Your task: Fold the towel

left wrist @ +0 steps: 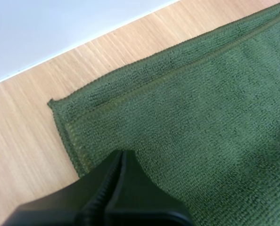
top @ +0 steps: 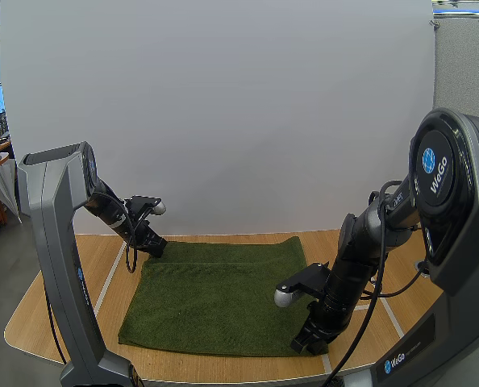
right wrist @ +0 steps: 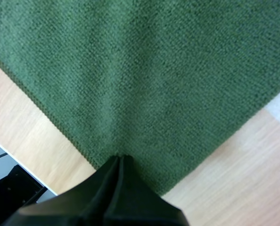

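Observation:
A dark green towel (top: 215,298) lies flat on the wooden table (top: 54,310), with a seam or layer edge running parallel to its far edge. My left gripper (top: 153,247) is down at the towel's far left corner. In the left wrist view its fingers lie together as one wedge (left wrist: 122,153), resting on flat cloth (left wrist: 201,103) just inside the corner. My right gripper (top: 308,345) is at the near right corner. There the shut tips (right wrist: 120,158) meet the towel (right wrist: 154,70), and faint creases run into them.
A plain white backdrop stands right behind the table. Pale tape lines (top: 109,278) mark the tabletop on both sides of the towel. The table's front edge (right wrist: 41,186) lies close to my right gripper.

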You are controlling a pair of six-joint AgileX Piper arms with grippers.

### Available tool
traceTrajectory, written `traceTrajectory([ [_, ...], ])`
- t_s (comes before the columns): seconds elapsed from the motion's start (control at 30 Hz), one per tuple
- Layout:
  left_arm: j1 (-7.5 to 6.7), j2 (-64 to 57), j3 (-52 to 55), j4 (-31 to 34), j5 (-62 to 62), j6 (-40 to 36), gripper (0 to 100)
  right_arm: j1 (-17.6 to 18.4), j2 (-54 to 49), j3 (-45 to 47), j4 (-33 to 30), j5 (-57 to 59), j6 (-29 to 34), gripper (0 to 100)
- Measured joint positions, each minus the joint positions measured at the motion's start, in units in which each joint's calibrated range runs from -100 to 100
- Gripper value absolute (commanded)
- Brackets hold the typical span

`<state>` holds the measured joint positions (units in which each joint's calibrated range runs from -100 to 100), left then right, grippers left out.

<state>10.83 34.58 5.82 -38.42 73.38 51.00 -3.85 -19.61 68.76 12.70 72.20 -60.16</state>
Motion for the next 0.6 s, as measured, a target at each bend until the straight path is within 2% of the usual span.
traceTrajectory([
  [0.27,0.00,0.0,0.0,0.0,0.0,0.0,0,0.0,-2.1,0.6,-0.4,0.9,0.0,0],
  [0.43,0.00,0.0,0.0,0.0,0.0,0.0,0,0.0,-8.5,0.2,1.0,4.3,0.0,0],
  [0.5,0.00,0.0,0.0,0.0,0.0,0.0,0,0.0,-14.9,-3.4,4.7,7.1,0.1,0],
  [0.6,0.00,-4.7,0.0,0.0,0.1,-0.1,0,0.0,-18.3,-8.4,8.1,7.9,0.1,0],
])
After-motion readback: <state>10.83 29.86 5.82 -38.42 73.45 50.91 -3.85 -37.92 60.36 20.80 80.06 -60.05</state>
